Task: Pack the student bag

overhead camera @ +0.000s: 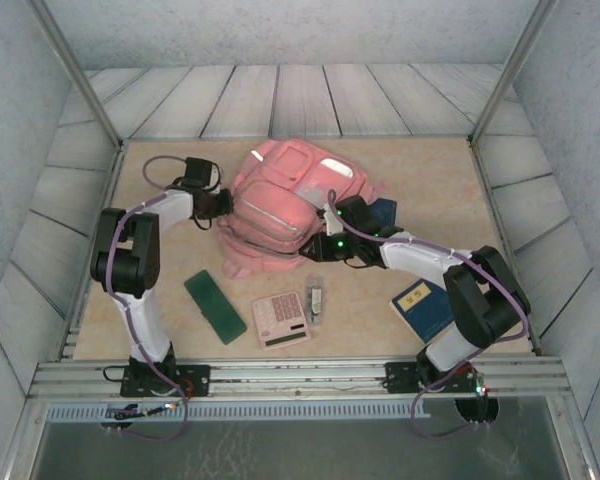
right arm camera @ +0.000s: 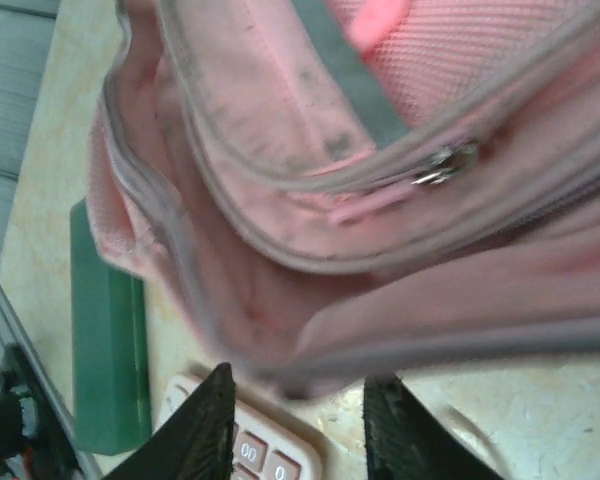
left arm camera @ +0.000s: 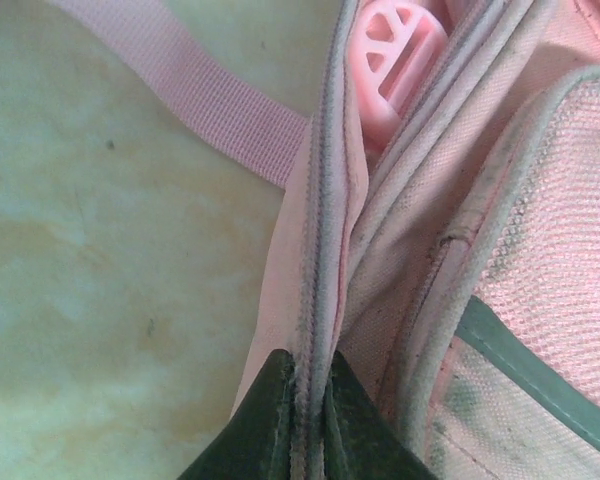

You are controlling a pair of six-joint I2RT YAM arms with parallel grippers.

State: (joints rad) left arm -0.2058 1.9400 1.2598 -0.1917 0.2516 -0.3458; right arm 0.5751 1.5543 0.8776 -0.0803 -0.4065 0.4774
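Note:
The student bag (overhead camera: 280,205), a pink backpack, lies in the middle of the table with its mouth toward the near side. My left gripper (overhead camera: 223,205) is at the bag's left side. In the left wrist view the left gripper (left arm camera: 313,375) is shut on the bag's grey piped zip edge (left arm camera: 325,250). My right gripper (overhead camera: 325,237) is at the bag's near right corner. In the right wrist view the right gripper (right arm camera: 302,378) stands open, and the blurred rim of the bag's opening (right arm camera: 310,375) lies just at its tips, unclamped. A zip pull (right arm camera: 445,165) hangs on the bag.
A green case (overhead camera: 215,305), a pink calculator (overhead camera: 282,320) and a small dark clip-like item (overhead camera: 315,298) lie near the bag's front. A blue book (overhead camera: 425,305) rests by the right arm, and another blue item (overhead camera: 383,212) lies to the bag's right. Grey walls surround the table.

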